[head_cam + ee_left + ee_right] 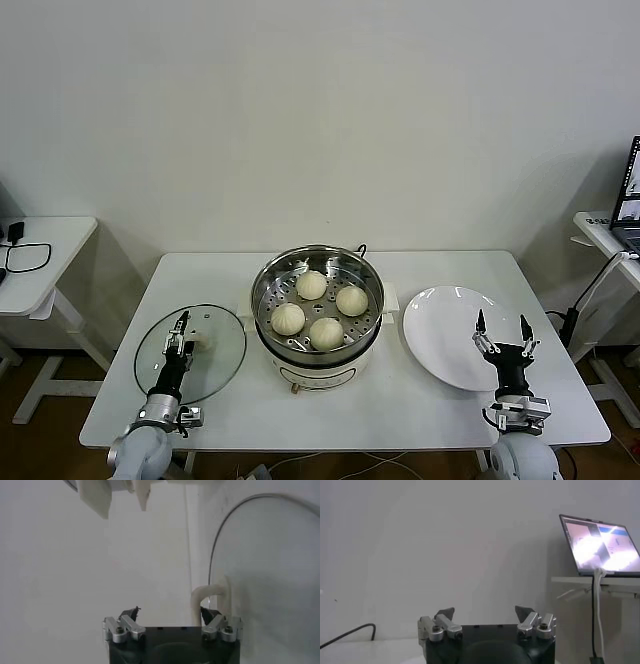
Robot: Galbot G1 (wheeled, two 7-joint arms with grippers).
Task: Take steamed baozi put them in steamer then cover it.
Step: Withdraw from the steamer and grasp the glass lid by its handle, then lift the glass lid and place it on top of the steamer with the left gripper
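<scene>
Several cream-white baozi point(311, 285) sit inside the shiny steamer point(268, 275), which stands uncovered on its white cooker base point(315, 375) at the table's centre. The clear glass cover point(215, 365) lies flat on the table to the left. Its white handle point(210, 597) is right beside one fingertip of my left gripper point(170, 611). In the head view that left gripper point(183, 335) hangs low over the cover, open, holding nothing. Over the near edge of the plate my right gripper point(503, 328) stands open and empty, its fingers point(522, 614) wide apart.
A flat white plate point(440, 320) lies to the right of the steamer. A small side table point(40, 260) with a black cable stands at far left. Another at far right carries a lit laptop point(600, 542).
</scene>
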